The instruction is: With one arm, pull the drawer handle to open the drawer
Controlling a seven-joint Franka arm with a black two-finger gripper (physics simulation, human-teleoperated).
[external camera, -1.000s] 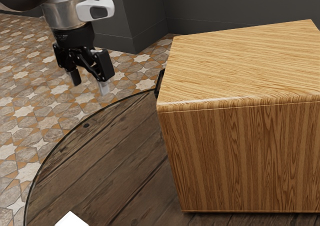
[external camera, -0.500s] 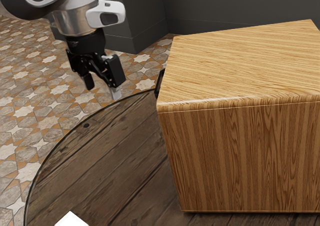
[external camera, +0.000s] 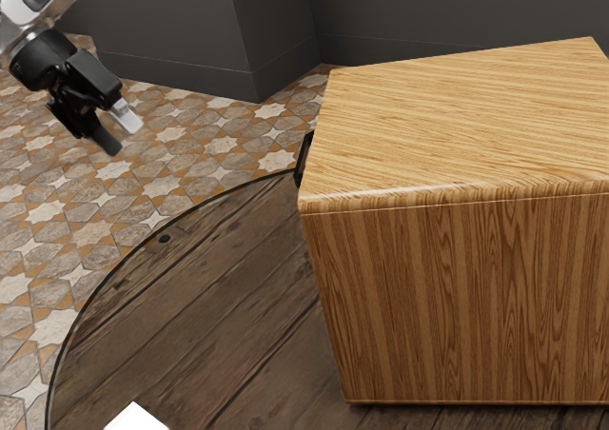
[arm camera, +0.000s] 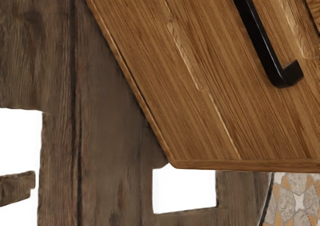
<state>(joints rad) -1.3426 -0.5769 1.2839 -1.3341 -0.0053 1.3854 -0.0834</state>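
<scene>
Approach, not pull, judging by the gap left to close. Hovering the gripper [external camera: 116, 130] well apart from the cabinet [external camera: 457, 211], out beyond its handle face toward the exterior view's left, fingers [external camera: 126, 118] spread with nothing between them. Eyeing the handle [arm camera: 262, 36] through the wrist view: a black bar standing off the drawer front [arm camera: 200, 86], running along that cabinet face and ending in a short bent leg. Catching a dark sliver of the same handle [external camera: 304, 159] at the cabinet's corner in the exterior view. Judging the drawer not yet drawn out, with nothing of its front jutting past that corner. Aiming next at closing in on the cabinet face squarely, turning the wrist to straddle the bar across its thin width rather than along it. Taking the bar near its middle, away from the bent end, to avoid skewing the drawer in the cabinet while pulling. Keeping clear of the table [external camera: 190, 306] beneath the cabinet on the way in. Pinching firmly before drawing straight out from the cabinet face, never sideways.
</scene>
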